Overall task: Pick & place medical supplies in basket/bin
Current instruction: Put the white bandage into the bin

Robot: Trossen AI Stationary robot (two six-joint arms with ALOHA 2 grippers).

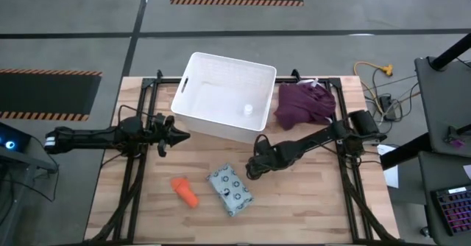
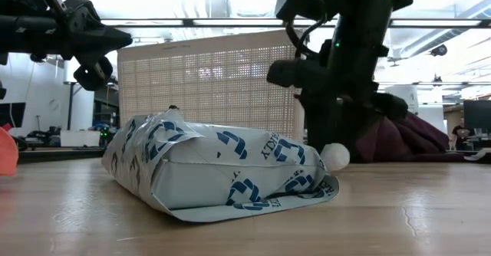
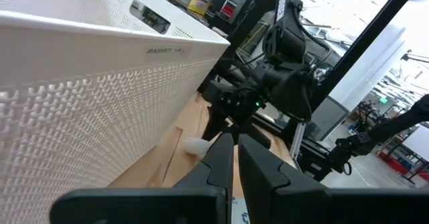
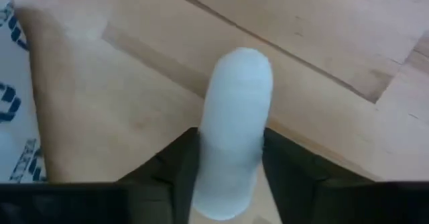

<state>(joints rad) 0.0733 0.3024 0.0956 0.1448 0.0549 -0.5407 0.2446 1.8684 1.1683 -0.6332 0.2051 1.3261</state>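
Note:
The white tub [image 1: 221, 91] stands at the table's far middle, with a tiny white vial [image 1: 248, 110] on its floor. The grey-blue dotted packet [image 1: 230, 191] and the orange tapered piece [image 1: 185, 191] lie flat on the wood near the front. My right gripper [image 1: 254, 169] is low, between the tub and the packet, shut on the tiny white tube [image 4: 234, 130]. My left gripper [image 1: 180, 135] hovers shut beside the tub's near left corner, touching nothing. The tub's perforated wall [image 3: 80, 117] fills the left half of its wrist view. My right gripper pinches the white tube between its two fingers [image 4: 181, 163], one on each side of its rear part [image 4: 228, 177]. The tube lies along the fingers and its rounded free end [image 4: 242, 63] sticks out past them. That end [image 2: 335, 157] sits at or just above the tabletop; I cannot tell which.
A maroon cloth heap [image 1: 305, 102] lies against the tub's right side. Black frame rails [image 1: 140, 165] cross the table on both sides. Bare wood shows between the tub and the packet and along the near edge. Cables lie off the table's far right corner.

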